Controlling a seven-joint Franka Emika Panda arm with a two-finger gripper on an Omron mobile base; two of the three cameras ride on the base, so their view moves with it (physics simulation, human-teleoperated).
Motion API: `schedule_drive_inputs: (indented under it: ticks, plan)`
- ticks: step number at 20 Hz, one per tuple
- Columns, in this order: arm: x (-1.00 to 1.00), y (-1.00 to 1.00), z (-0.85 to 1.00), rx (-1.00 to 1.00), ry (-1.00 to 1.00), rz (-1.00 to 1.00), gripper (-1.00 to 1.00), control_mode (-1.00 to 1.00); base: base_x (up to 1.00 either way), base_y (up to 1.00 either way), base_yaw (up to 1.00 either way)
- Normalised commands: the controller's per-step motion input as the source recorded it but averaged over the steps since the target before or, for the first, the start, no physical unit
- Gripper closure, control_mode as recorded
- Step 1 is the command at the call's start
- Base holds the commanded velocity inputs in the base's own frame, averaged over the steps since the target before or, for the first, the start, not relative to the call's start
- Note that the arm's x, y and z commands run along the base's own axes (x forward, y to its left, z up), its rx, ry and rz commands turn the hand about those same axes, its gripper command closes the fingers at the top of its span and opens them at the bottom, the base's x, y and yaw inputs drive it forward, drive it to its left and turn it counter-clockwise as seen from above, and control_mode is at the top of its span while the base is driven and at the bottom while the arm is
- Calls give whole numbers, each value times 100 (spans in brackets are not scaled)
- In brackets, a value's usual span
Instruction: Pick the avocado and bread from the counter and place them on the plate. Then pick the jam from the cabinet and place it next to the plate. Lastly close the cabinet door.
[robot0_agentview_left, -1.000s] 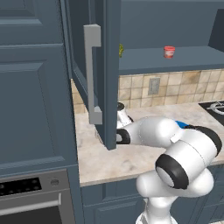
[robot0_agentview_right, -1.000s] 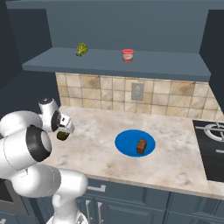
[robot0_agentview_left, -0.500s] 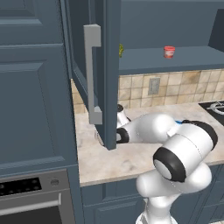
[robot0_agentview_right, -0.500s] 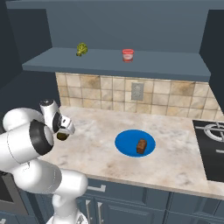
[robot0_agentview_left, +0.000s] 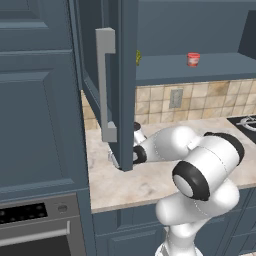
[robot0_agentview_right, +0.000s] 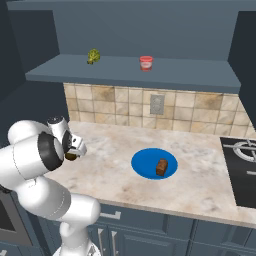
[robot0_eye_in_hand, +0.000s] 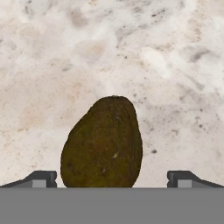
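- Dark olive-brown, the avocado (robot0_eye_in_hand: 103, 144) lies on the beige stone counter (robot0_eye_in_hand: 175, 65), right in front of my gripper (robot0_eye_in_hand: 111, 179)
- In my hand view, it sits between the two finger tips, a little closer to the one on the left of the picture, and touches neither
- Its long way points away from me, with the thin end far and the fat end near
- My jaws stand wide open and hold nothing
- I think I should go straight down and then squeeze across its short way
- The bread (robot0_agentview_right: 161, 167) is already on the blue plate (robot0_agentview_right: 145, 165), off to my right
- The red jam (robot0_agentview_right: 146, 63) waits up on the cabinet (robot0_agentview_right: 125, 70) shelf
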Motion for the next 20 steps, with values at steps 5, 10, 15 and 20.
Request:
schedule_drive_inputs:
  ticks: [5,10,15,20]
  plan:
    - [9,1,-12,0,0,0,-100,-100,0,0,0]
    - [10,4,-12,0,0,0,-100,-100,0,0,0]
    - [6,8,-11,0,1,0,-100,-100,0,0,0]
    - [0,20,-8,0,4,0,100,-100,0,0,0]
